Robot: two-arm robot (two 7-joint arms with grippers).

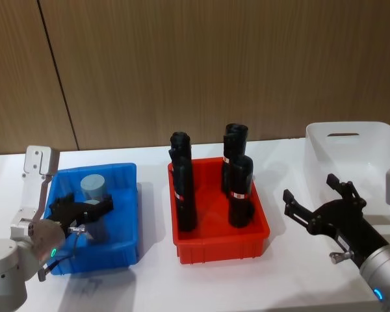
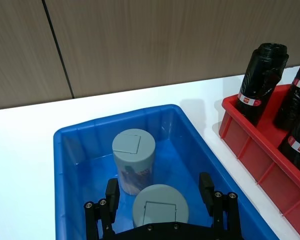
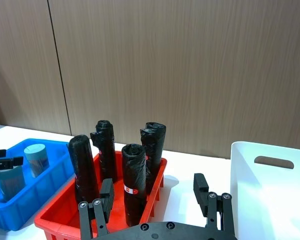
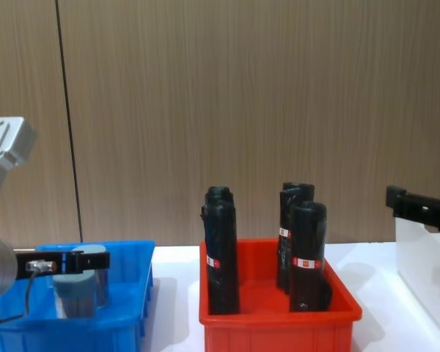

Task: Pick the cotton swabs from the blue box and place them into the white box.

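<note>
- Reading the table [image 1: 182, 286] as a clock face with the wood wall [image 1: 182, 65] at twelve, I saw the blue box [image 1: 110, 253] at nine o'clock. The red bin [image 1: 224, 250] sat at the centre and the white box [image 1: 325, 153] out toward two.
- Two jars of cotton swabs [image 2: 134, 150] stood upright inside the blue box, one on its twelve o'clock side and the nearer jar [image 2: 160, 212] on its six o'clock side.
- The left gripper [image 2: 159, 190] was down in the blue box, its fingers spread on either side of the nearer jar. A gap showed on each side, so nothing was clamped.
- The right gripper [image 1: 310, 187] hung over the bare table at about four o'clock, between the red bin and the white box, fingers apart and holding nothing.
- Four black cylinders [image 1: 185, 188] stood upright in the red bin.
</note>
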